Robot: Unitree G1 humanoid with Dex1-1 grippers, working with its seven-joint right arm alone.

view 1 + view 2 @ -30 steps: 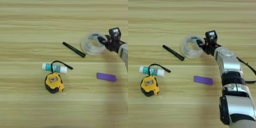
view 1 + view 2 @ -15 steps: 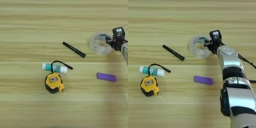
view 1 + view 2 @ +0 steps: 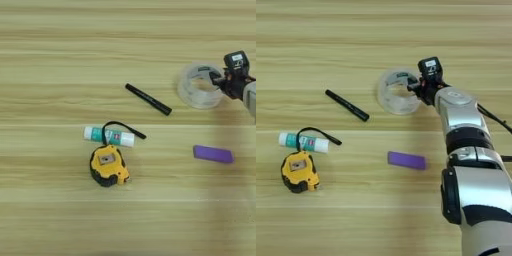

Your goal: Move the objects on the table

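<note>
At the right side of the broad light-wood table (image 3: 316, 30), the black two-fingered gripper (image 3: 415, 88) at the end of the silver forearm (image 3: 458, 107) sits against the right-hand wall of the wide, clear plastic tape roll (image 3: 398, 91). Its fingers appear pinched over that wall, one inside the ring and one outside, so it seems to have hold of the roll. Whether the roll rests on the wood or is lifted just off it cannot be told from above.

The task looks barely begun, as I judge it. Only the tape roll is in hand; nothing else is touched. The thin black pen (image 3: 347, 105) lies slanted to the left of the roll, well apart from it. The flat purple bar (image 3: 406, 160) lies nearer the robot, below the roll. At the left, the white-and-teal glue stick (image 3: 303, 142) lies flat, with the yellow-and-black tape measure (image 3: 299, 172) just beside it on the near side, its black strap (image 3: 318, 133) looping over the stick.

No goal spot shows anywhere on the wood. The fingertips are partly masked by the glare of the clear plastic, so their exact grip is hard to read.
</note>
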